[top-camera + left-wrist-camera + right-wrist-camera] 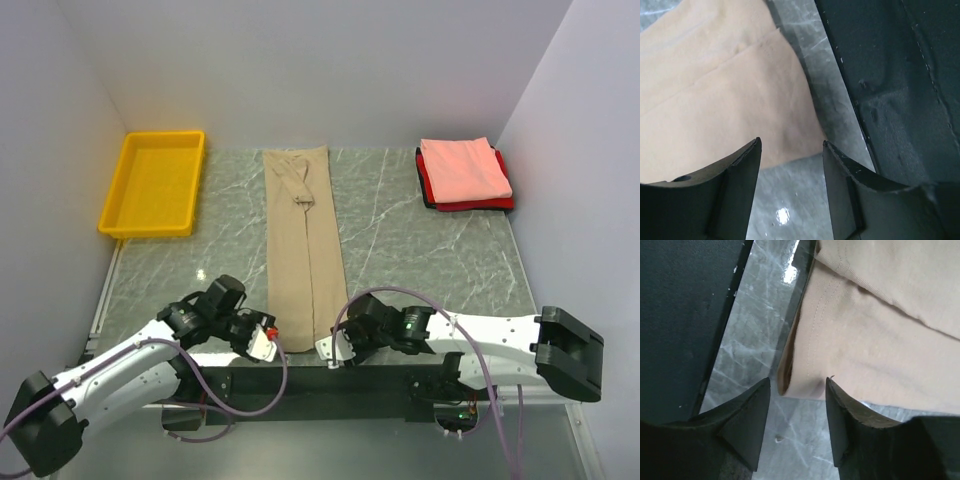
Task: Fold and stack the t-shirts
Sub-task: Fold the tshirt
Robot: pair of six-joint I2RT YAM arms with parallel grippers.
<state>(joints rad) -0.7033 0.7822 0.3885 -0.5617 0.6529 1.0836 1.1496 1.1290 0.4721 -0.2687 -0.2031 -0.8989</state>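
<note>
At the far left a yellow bin sits on the table, apart from the cloth and apparently playing no part in the fold. Nearer, the left gripper hangs low just beside the near left corner of the tan shirt. Its wrist view shows the fingers moderately apart with only marble between them and the hem corner just beyond the tips, so nothing is held. The tan shirt lies in the middle of the table as a long narrow strip with its sides already turned in, running from the near edge almost to the far one. That layout suits a lengthwise fold made by lifting the near hem at both corners. The right gripper mirrors the left at the near right corner, jaws likewise parted and empty, with the folded edge of the cloth just ahead of the gap. Both seem placed to pinch the hem together so it rises evenly. At the far right the pink shirt rests folded on the red shirt — the stack the tan one will likely join.
</note>
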